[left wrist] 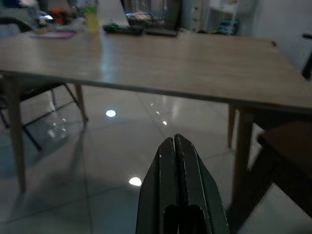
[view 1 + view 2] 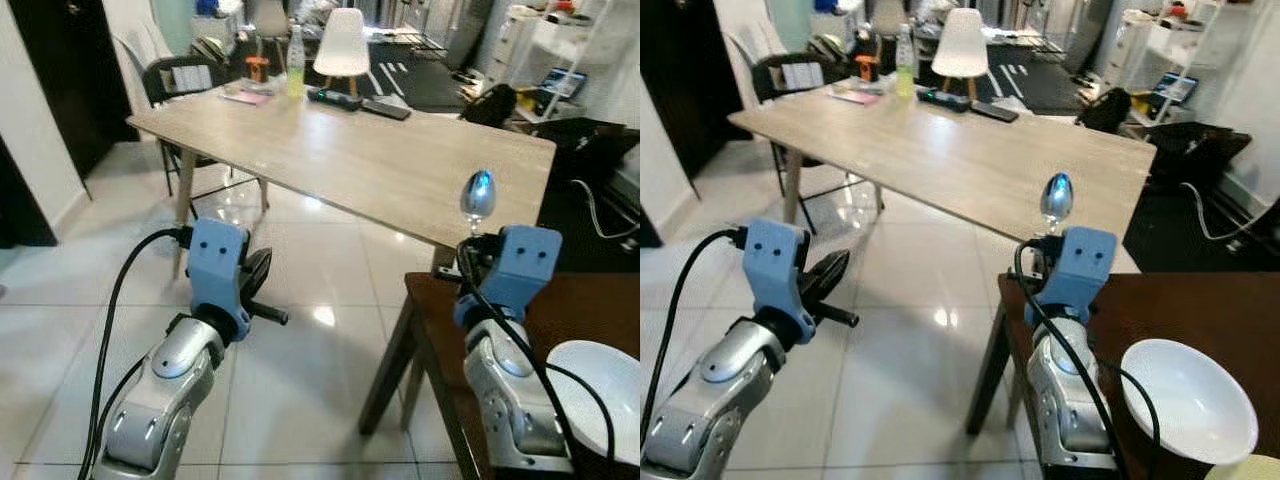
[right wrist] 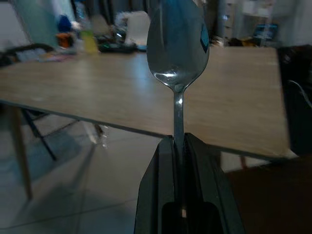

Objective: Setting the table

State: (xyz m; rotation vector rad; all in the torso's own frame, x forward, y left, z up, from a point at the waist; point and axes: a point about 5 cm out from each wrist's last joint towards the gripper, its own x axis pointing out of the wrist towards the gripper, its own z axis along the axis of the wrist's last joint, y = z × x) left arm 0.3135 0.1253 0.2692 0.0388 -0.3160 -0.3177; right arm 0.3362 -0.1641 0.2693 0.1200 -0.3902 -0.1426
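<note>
Right wrist view shows you the right gripper [image 3: 178,146] with its two black fingers pressed together on the handle of a metal spoon [image 3: 178,46]; the spoon stands upright, its bowl rising clear above the fingertips. In the head views, you see this gripper raised above the far left corner of a dark brown table [image 2: 590,305], just in front of the edge of the long light wooden table [image 2: 340,150]. A white bowl [image 2: 1185,400] rests on the dark table beside the right arm. The left gripper [image 1: 178,151] hangs over the tiled floor [image 2: 290,350], fingers fully together, holding nothing.
</note>
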